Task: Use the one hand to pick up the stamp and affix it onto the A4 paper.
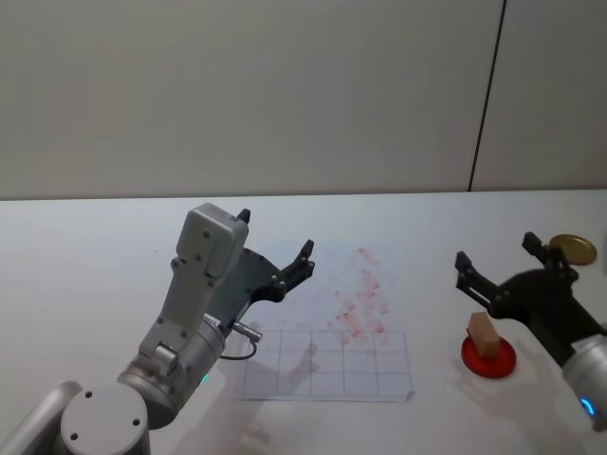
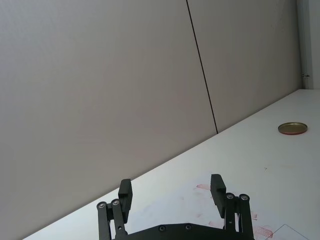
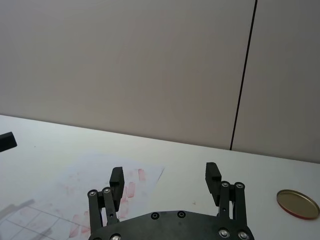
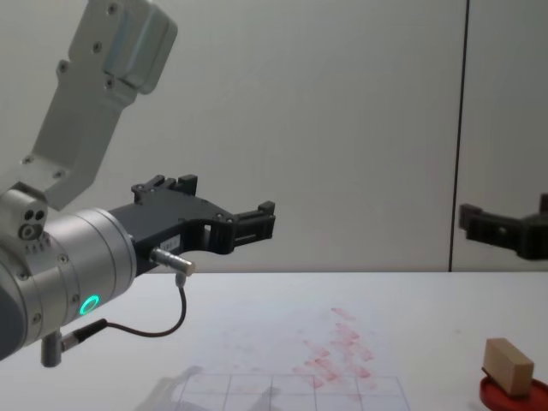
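The stamp, a small tan wooden block, stands on a round red ink pad at the right of the table; the chest view shows the stamp tilted on the pad. My right gripper hovers open just above and behind it, empty; it also appears in the right wrist view and the chest view. The A4 paper, white with grid lines and pinkish-red smudges, lies mid-table. My left gripper hangs open over the paper's left part, holding nothing.
A gold round lid lies at the far right near the wall. The big silver left arm with a dangling cable rises over the paper's left side. The white table runs back to a grey wall.
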Available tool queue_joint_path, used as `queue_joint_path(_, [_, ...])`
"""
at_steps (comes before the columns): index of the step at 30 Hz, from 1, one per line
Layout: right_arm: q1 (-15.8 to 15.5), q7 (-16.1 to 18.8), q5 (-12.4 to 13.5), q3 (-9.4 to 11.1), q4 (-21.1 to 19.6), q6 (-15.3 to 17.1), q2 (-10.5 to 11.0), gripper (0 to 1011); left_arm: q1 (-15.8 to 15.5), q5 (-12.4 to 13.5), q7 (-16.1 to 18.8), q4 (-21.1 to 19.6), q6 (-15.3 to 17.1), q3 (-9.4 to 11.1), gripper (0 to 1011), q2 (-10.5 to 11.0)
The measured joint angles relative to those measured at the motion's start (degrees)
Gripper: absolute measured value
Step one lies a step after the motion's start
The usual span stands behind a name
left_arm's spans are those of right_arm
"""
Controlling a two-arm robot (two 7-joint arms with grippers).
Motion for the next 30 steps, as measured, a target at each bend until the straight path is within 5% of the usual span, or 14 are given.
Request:
queue_joint_path(14, [7.1,-6.4,-3.0,-2.0,1.0,14.3,-7.1,1001,0.0,0.0,0.0,0.0,0.0,0.0,993,0.0])
queue_joint_path(30, [9.7,-14.3,-2.0,-2.0,0.0,26.9,-11.6,1001,0.0,0.0,0.0,0.0,0.0,0.0,993,0.0])
